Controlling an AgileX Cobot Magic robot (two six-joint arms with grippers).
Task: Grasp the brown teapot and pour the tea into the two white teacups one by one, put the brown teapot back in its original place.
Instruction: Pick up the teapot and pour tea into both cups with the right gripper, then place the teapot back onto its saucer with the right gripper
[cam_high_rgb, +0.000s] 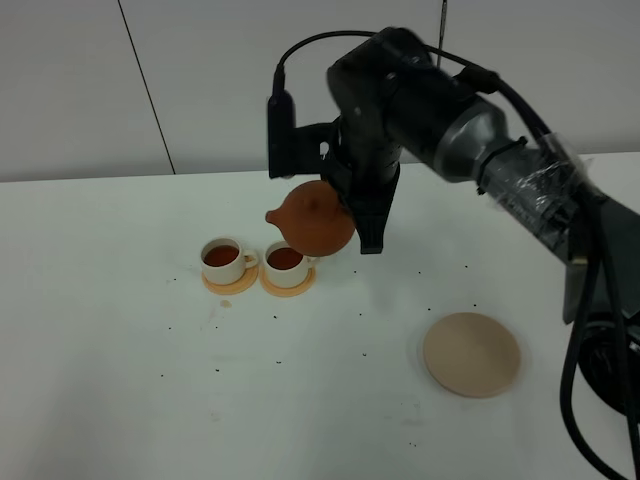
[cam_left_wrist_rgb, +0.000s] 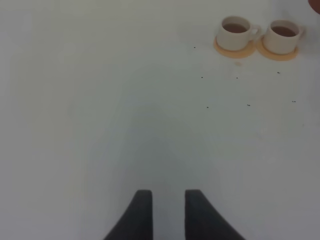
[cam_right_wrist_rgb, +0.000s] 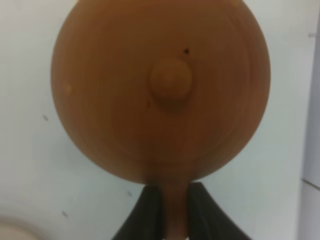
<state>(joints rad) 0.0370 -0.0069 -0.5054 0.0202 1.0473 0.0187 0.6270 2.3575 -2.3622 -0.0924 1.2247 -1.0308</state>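
Two cups (cam_high_rgb: 225, 259) (cam_high_rgb: 286, 264) with dark tea (cam_high_rgb: 221, 254) sit mid-table on small coasters. Right gripper (cam_right_wrist_rgb: 170, 202) reaches across, fingers clamped on the handle of the round clay teapot (cam_high_rgb: 315, 215), held above the right cup. Left gripper (cam_left_wrist_rgb: 167, 205) hangs narrowly parted, empty. Beige disc (cam_high_rgb: 471, 354) lies near right edge.

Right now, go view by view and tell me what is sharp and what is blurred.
Exterior high: cups fairly sharp, upper arm slightly smeared. Left wrist: soft, evenly lit, left hand casting a faint shadow. Right wrist: brown teapot fills the frame, close and blurred, right hand dark.
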